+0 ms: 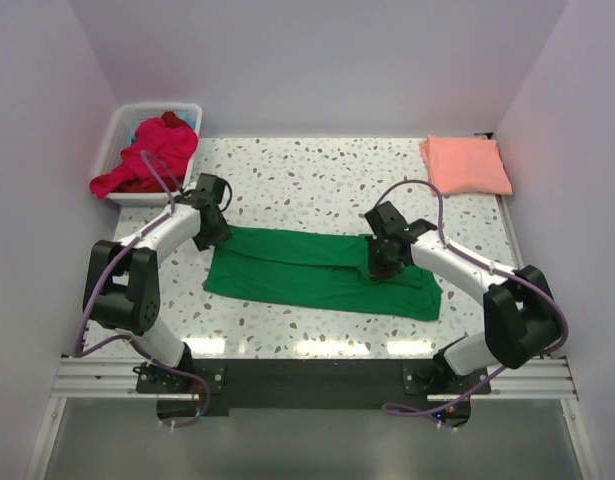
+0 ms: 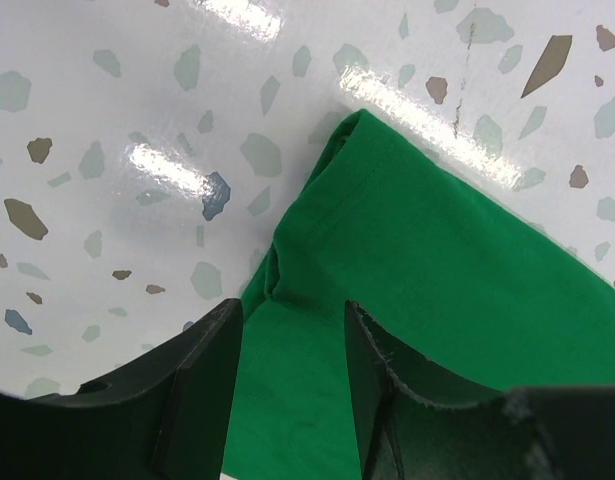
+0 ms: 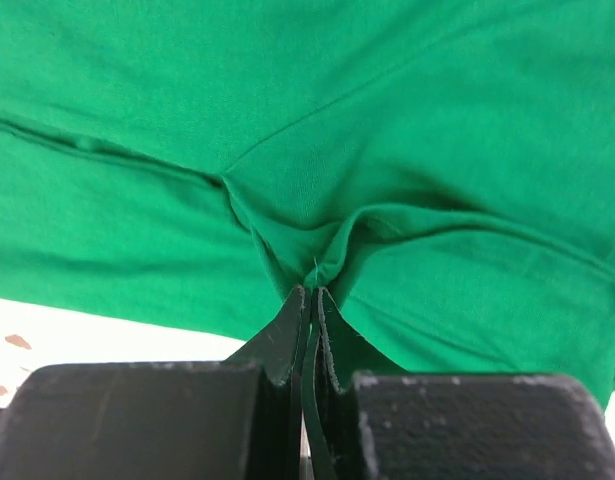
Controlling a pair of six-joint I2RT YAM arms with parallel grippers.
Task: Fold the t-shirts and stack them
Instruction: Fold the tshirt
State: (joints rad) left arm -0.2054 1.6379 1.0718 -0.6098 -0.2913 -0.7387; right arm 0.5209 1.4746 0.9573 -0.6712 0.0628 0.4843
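Green t-shirt [image 3: 387,120] between closed right jaws

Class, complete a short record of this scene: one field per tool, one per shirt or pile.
Left tool: open, over the green t-shirt's left end
Right tool: shut on a pinch of the green t-shirt
Green t-shirt: spread lengthwise across the table
Salmon-pink t-shirt: folded, far right corner
Red t-shirts: heaped in white basket, far left

The top camera looks down from above the near edge, taking in the whole table [image 1: 317,170]. Both wrist cameras hang very near the green t-shirt [image 1: 307,272], shared by all three views: its left end, and seemingly its right part
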